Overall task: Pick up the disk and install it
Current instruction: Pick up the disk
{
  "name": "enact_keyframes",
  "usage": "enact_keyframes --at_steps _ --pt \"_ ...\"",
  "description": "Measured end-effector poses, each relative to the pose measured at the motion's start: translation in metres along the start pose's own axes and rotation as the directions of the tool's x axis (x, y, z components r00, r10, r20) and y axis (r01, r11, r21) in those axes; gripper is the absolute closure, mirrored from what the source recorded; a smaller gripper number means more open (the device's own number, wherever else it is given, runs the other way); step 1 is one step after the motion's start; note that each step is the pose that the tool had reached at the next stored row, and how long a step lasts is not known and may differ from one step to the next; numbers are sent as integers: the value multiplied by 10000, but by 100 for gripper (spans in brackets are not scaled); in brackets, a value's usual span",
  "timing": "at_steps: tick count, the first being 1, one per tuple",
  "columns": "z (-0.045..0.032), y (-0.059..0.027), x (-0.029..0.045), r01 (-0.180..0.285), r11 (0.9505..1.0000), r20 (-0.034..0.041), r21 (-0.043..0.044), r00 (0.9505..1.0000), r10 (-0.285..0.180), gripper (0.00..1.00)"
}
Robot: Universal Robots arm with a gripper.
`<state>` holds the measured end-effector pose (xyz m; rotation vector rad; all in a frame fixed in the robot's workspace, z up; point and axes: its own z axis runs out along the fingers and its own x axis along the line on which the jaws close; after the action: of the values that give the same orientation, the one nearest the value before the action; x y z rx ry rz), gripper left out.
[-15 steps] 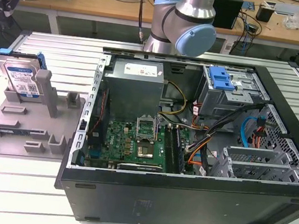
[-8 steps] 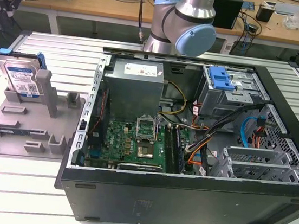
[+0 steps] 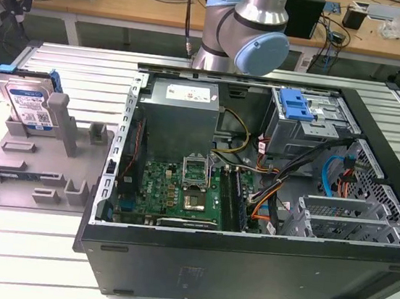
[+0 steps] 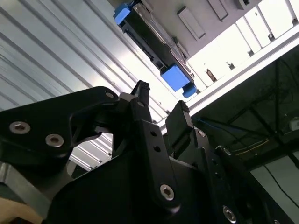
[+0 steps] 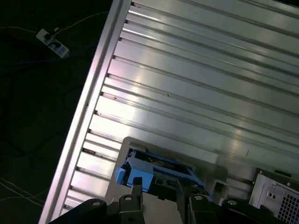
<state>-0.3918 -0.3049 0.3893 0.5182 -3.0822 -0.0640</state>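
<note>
Two risks stand out. The pincer [image 4: 161,100] hangs above the disk [image 4: 149,39], jaws parted to a moderate gap with nothing between them. The disk stands on edge, leaning in a grey holder [image 3: 37,166] on the slatted metal surface [image 3: 18,258], at the exterior view's left of the open computer case [image 3: 243,271] and apart from it. The gap looks to me not much wider than the disk's blue frame, so an offset descent could land a fingertip [image 4: 180,119] on the frame's edge and knock the disk from its holder. Because the disk leans, jaws closing out of line with its faces could twist it or catch only a corner, and it could slip.
</note>
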Motion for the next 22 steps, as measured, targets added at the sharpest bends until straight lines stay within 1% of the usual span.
enact_keyframes --at_steps 2,4,6,7,8,11,12,13,15,16,17,18,19,20,21,22 --pt "4 0 0 486 9988 -20 3 9988 -486 58" --pt "6 0 0 781 9969 -32 5 9969 -781 58" --pt "8 0 0 1102 9939 -47 7 9939 -1102 58" --pt "10 -1 0 1354 9908 -57 7 9908 -1354 58" --pt "12 -1 0 1511 9885 -64 8 9885 -1511 58" --pt "17 -1 0 2148 9766 -93 8 9766 -2148 58" --pt "19 -1 0 2446 9696 -107 7 9696 -2445 58" --pt "21 -1 0 2782 9605 -122 7 9605 -2781 58" --pt "23 -1 0 3131 9497 -139 5 9496 -3131 58" --pt "26 -1 0 3459 9383 -153 3 9381 -3459 58" --pt "28 -1 0 3799 9250 -169 0 9249 -3799 58" --pt "28 -1 0 3955 9185 -177 -2 9183 -3954 58" --pt "28 -1 0 4134 9106 -186 -4 9104 -4133 58" --pt "28 -1 0 4280 9038 -193 -6 9036 -4279 58" --pt "29 -1 0 4367 8996 -197 -7 8994 -4366 58" --pt "29 -1 0 4545 8907 -205 -9 8905 -4544 58"
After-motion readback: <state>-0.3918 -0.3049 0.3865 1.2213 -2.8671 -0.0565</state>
